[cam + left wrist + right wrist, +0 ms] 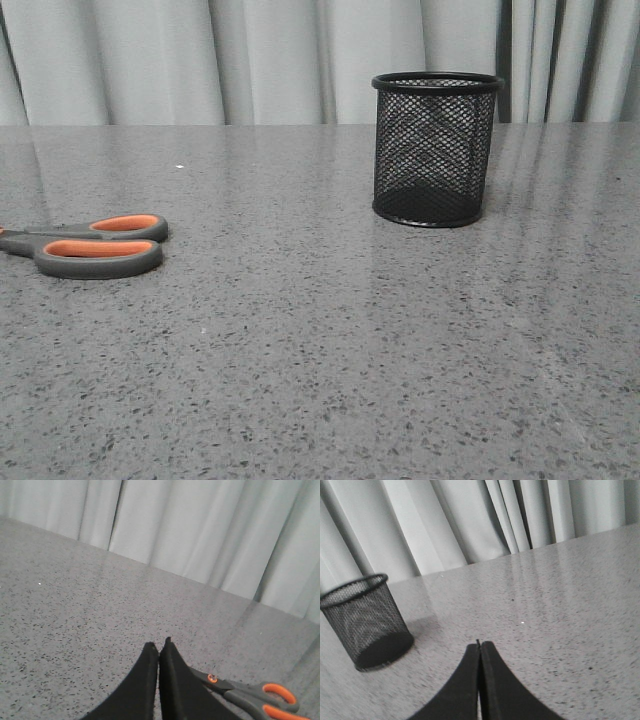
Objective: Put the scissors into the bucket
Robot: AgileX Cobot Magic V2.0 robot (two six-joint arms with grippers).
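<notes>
On the grey speckled desk (330,350), the scissors (95,245) lie flat at the far left edge of the front view, their dark grey loop handles with orange lining pointing toward the middle of the desk while the blade end runs out of the picture. The bucket (435,150) stands upright farther back and to the right, well apart from the scissors, its black mesh wall see-through and nothing visible inside it. Pale curtains (250,60) hang behind the desk.

In the left wrist view, the left gripper (159,647) has its jaws pressed together with only a thin seam between them, holding nothing. The scissors (250,697) lie on the desk just beside these jaws, the orange pivot screw and handles showing past the dark fingers; whether the fingers touch the blades cannot be told.

In the right wrist view, the right gripper (479,645) likewise has its jaws closed tip to tip and empty, above bare desk. The bucket (367,620) stands off to one side of it, near but apart, with its open mouth up.
</notes>
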